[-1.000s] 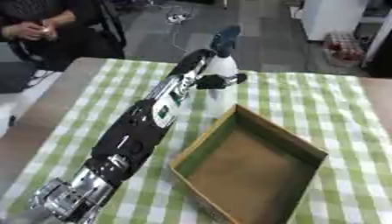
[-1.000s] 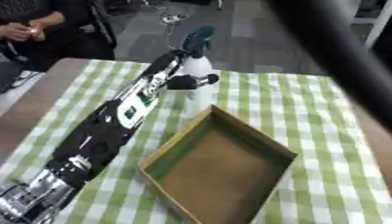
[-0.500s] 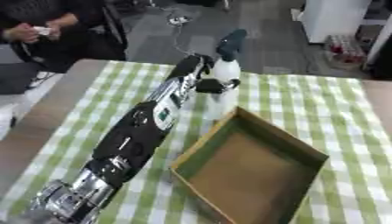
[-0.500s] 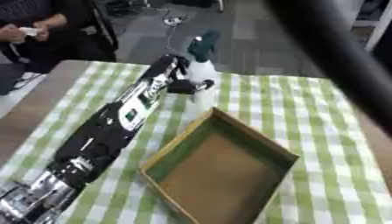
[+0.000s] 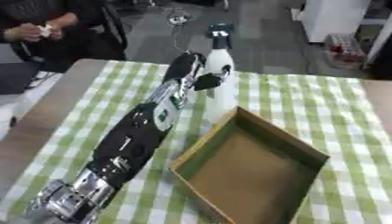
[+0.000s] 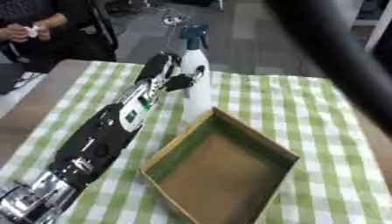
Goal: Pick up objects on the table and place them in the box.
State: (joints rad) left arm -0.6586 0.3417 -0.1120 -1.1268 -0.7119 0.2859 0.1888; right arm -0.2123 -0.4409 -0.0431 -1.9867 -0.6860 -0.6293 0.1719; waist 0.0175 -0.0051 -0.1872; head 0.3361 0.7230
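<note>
A white spray bottle (image 5: 222, 83) with a dark blue trigger top stands upright on the checked cloth, just beyond the far left wall of the cardboard box (image 5: 253, 168). My left arm stretches from the lower left up the table, and my left hand (image 5: 193, 73) is curled round the bottle's upper body, thumb across its front. The box is open and holds nothing. My right hand shows in neither view; only a blurred dark bar of an arm (image 6: 341, 57) crosses the right eye view's upper right.
The table (image 5: 69, 92) carries a green and white checked cloth (image 5: 306, 100), with bare wood along its left edge. A seated person is beyond the far left corner. Floor and white furniture lie past the far edge.
The bottle and my left hand sit in about the same places in the picture as a second ago; the whole view has not shifted. The hold is unchanged.
</note>
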